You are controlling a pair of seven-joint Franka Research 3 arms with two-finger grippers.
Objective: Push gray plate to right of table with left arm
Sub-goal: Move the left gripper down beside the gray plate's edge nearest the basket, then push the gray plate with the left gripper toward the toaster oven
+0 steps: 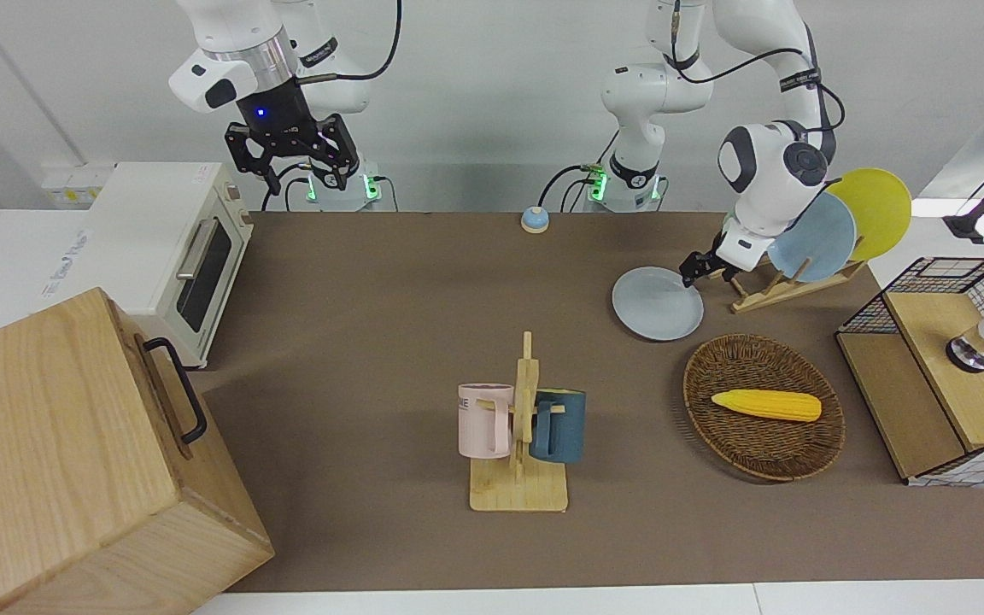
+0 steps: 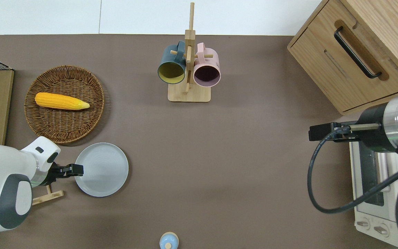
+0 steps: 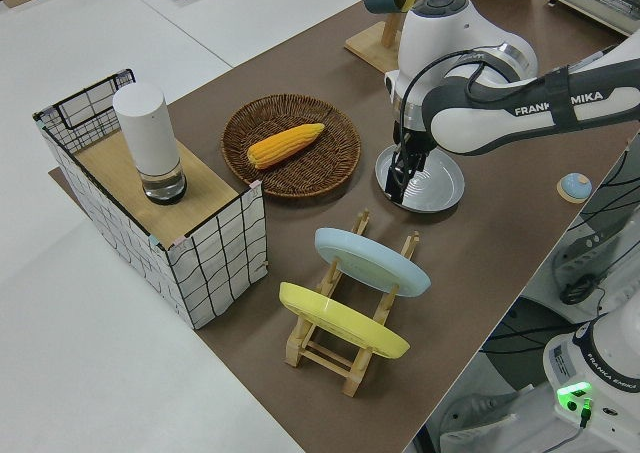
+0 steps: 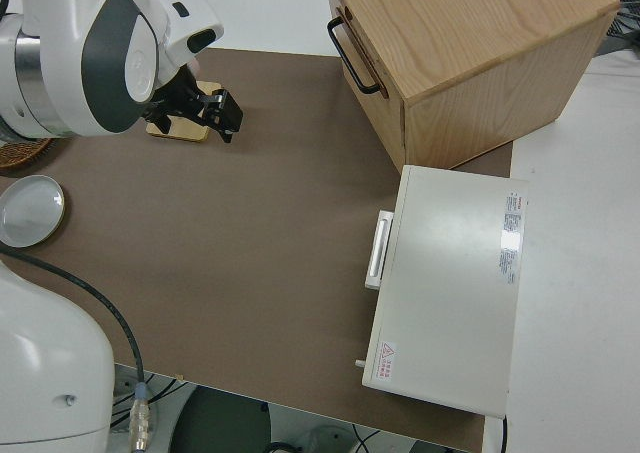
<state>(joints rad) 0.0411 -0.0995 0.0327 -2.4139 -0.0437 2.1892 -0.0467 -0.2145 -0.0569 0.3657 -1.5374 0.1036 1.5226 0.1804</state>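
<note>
Gray plate (image 2: pixel 101 169) lies flat on table (image 2: pixel 219 155), near wicker basket (image 2: pixel 64 103) and plate rack (image 3: pixel 350 318). Left gripper (image 2: pixel 75 169) at its rim, fingers still apart. Looks rigid, slick, light; push low on rim. Right arm parked.

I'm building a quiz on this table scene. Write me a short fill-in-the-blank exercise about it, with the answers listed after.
1. The left gripper is at the rim of the ____ plate.
2. The corn cob lies in a wicker ____.
3. On the mug rack a dark blue mug hangs beside a ____ mug.
4. The right arm is ____.

Missing words: gray; basket; pink; parked
</note>
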